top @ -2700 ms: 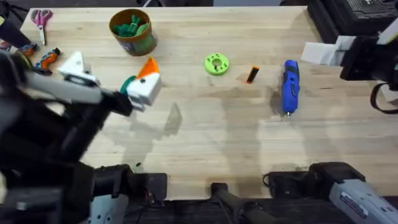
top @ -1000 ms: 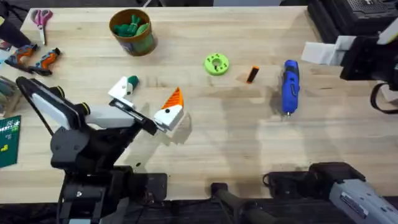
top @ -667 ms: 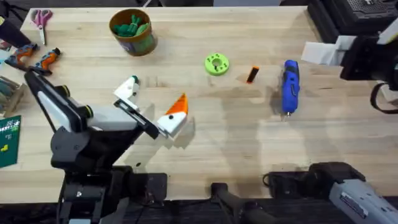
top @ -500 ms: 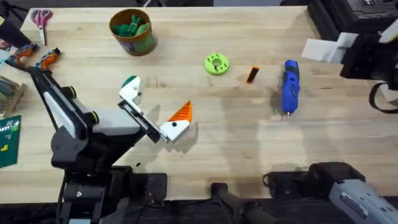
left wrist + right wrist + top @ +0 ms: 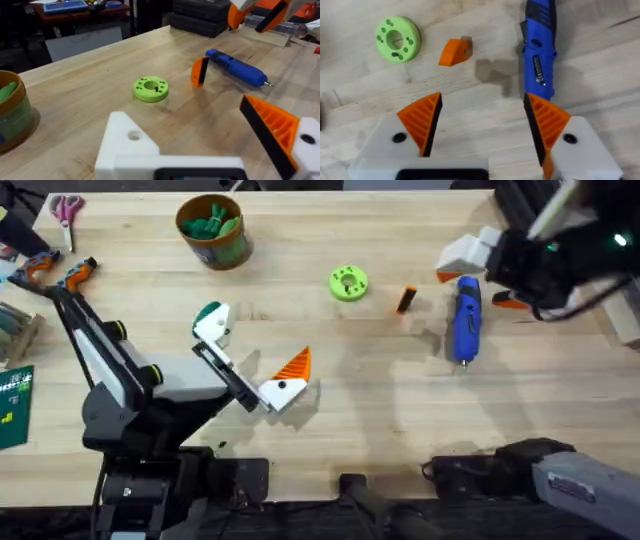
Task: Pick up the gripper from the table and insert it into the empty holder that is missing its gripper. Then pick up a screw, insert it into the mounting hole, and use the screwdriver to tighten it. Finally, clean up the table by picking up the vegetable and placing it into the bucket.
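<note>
The orange gripper point(image 5: 405, 300) point(image 5: 200, 71) point(image 5: 455, 52) lies on the table between the lime-green disc and the blue screwdriver point(image 5: 467, 317) point(image 5: 237, 67) point(image 5: 538, 47). My left gripper point(image 5: 250, 352) is open. Its plain white jaw is the holder point(image 5: 212, 330) point(image 5: 130, 145), and its other jaw carries an orange wedge. The dark green vegetable point(image 5: 207, 311) peeks out from behind the holder. The bucket point(image 5: 213, 230) point(image 5: 10, 110) stands at the back left. My right gripper point(image 5: 488, 278) point(image 5: 482, 120) hovers open just above the screwdriver. I cannot make out a screw.
A lime-green disc point(image 5: 348, 283) point(image 5: 151, 88) point(image 5: 397, 39) lies mid-table. Scissors point(image 5: 67, 208) and orange-handled tools point(image 5: 60, 272) sit at the far left, with a green board point(image 5: 12, 405) at the left edge. The bucket holds green pieces.
My left gripper has swung right and lower, away from the bucket side, and then settled. The right arm has come in from the right edge to hover over the screwdriver.
</note>
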Tool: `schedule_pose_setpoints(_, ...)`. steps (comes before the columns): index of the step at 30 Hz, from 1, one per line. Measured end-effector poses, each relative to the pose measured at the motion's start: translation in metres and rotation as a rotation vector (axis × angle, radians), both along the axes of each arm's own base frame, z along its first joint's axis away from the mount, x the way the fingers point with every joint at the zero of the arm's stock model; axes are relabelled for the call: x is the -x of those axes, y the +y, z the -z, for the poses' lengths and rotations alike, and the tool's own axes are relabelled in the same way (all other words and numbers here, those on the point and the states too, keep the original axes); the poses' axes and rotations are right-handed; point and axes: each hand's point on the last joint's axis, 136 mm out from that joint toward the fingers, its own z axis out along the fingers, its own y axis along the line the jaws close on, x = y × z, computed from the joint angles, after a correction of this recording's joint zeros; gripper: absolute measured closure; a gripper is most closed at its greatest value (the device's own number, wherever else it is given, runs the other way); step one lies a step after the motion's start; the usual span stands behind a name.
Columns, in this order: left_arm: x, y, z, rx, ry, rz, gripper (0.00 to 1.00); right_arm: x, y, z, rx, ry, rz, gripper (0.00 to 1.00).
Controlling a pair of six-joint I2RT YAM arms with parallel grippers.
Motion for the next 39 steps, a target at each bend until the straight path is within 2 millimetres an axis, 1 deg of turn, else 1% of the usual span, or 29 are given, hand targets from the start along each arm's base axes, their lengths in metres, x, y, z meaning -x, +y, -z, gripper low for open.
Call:
schedule_pose_setpoints(2, 0.000, 0.000, 0.000, -0.002, -0.002, 0.000, 0.015, -0.004, 0.005, 0.003, 0.008, 0.064, 0.023, 0.056)
schedule_pose_setpoints(4, 0.000, 0.000, 0.000, -0.002, -0.002, 0.000, 0.015, -0.015, 0.013, 0.005, 0.015, 0.095, 0.030, 0.055)
schedule_pose_setpoints(6, 0.000, 0.000, 0.000, -0.002, -0.002, 0.000, 0.015, -0.028, 0.025, 0.006, 0.017, 0.112, 0.023, 0.055)
schedule_pose_setpoints(7, 0.000, 0.000, 0.000, -0.002, -0.002, 0.000, 0.015, -0.044, 0.043, 0.011, 0.017, 0.137, 0.018, 0.055)
schedule_pose_setpoints(8, 0.000, 0.000, 0.000, -0.002, -0.002, 0.000, 0.015, -0.048, 0.047, 0.012, 0.019, 0.149, 0.017, 0.055)
schedule_pose_setpoints(10, 0.000, 0.000, 0.000, -0.002, -0.002, 0.000, 0.015, -0.054, 0.052, 0.018, 0.026, 0.177, 0.018, 0.054)
schedule_pose_setpoints(12, 0.000, 0.000, 0.000, -0.002, -0.002, 0.000, 0.015, -0.060, 0.053, 0.027, 0.034, 0.198, 0.019, 0.054)
schedule_pose_setpoints(17, 0.000, 0.000, 0.000, -0.002, -0.002, 0.000, 0.015, -0.074, 0.057, 0.052, 0.049, 0.230, 0.016, 0.051)
schedule_pose_setpoints(21, 0.000, 0.000, 0.000, -0.002, -0.002, 0.000, 0.015, -0.078, 0.059, 0.070, 0.061, 0.268, 0.014, 0.052)
schedule_pose_setpoints(26, 0.000, 0.000, 0.000, -0.002, -0.002, 0.000, 0.015, -0.078, 0.059, 0.084, 0.073, 0.304, 0.014, 0.052)
schedule_pose_setpoints(31, 0.000, 0.000, 0.000, -0.002, -0.002, 0.000, 0.015, -0.079, 0.059, 0.091, 0.077, 0.318, 0.014, 0.056)
schedule_pose_setpoints(39, 0.000, 0.000, 0.000, -0.002, -0.002, 0.000, 0.015, -0.079, 0.059, 0.093, 0.079, 0.326, 0.014, 0.058)
